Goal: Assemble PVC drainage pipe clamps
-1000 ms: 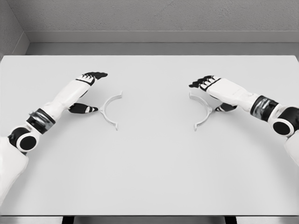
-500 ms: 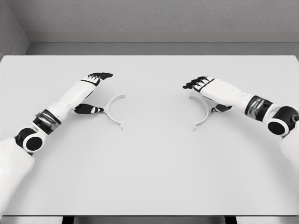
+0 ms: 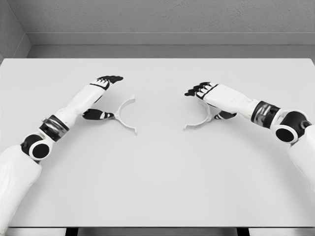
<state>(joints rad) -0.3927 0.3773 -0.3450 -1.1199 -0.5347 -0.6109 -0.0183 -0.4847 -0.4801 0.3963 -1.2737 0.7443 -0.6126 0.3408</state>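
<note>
Head view: pale grey tabletop (image 3: 157,182), two white half-ring clamp pieces lying flat, well apart. Left clamp half (image 3: 125,114) left of centre, open side to the right — left robot hand (image 3: 101,98) spread around its curved back, thumb low beside the arc, fingers above, no firm grip visible. Right clamp half (image 3: 201,119) right of centre, partly under the right robot hand (image 3: 209,101) — fingers extended over it, thumb below; contact unclear.
</note>
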